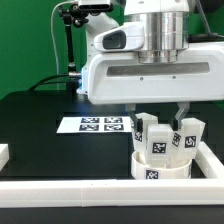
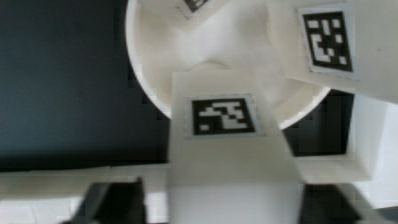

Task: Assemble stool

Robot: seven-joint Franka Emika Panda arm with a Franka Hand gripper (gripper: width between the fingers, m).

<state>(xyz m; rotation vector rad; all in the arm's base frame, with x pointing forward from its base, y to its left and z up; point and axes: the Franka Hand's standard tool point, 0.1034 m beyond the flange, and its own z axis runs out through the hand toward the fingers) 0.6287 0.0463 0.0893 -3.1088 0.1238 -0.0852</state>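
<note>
We see the arm lowered over the near part of the black table (image 1: pixel 40 125), toward the exterior view's right; its gripper (image 1: pixel 160 112) hangs directly above the stool, with one dark fingertip showing on either side of the middle upright part. The round disc seat (image 1: pixel 160 164) rests on the table close to the long white rail (image 1: pixel 100 189) that edges the near side, and another stretch of rail runs just beside it on the exterior view's right. Three block legs stand up from the seat, each tilted a little and each carrying a black-and-white tag: the leg toward the exterior view's left (image 1: pixel 146 129), the middle leg (image 1: pixel 161 143) in front, and the leg toward the exterior view's right (image 1: pixel 188 132); whether they are fully seated we cannot tell. In the wrist view one leg (image 2: pixel 224 130) fills the middle of the picture with its tag facing the camera, and the dark fingers (image 2: pixel 111 200) sit on both sides of it with the leg between them; they stand apart, and we cannot make out contact with the leg's faces, so a clamp is not something we can confirm. Behind the stool, farther from the rail, the marker board (image 1: pixel 97 124) lies flat on the table; a black stand (image 1: pixel 68 45) rises at the back.
</note>
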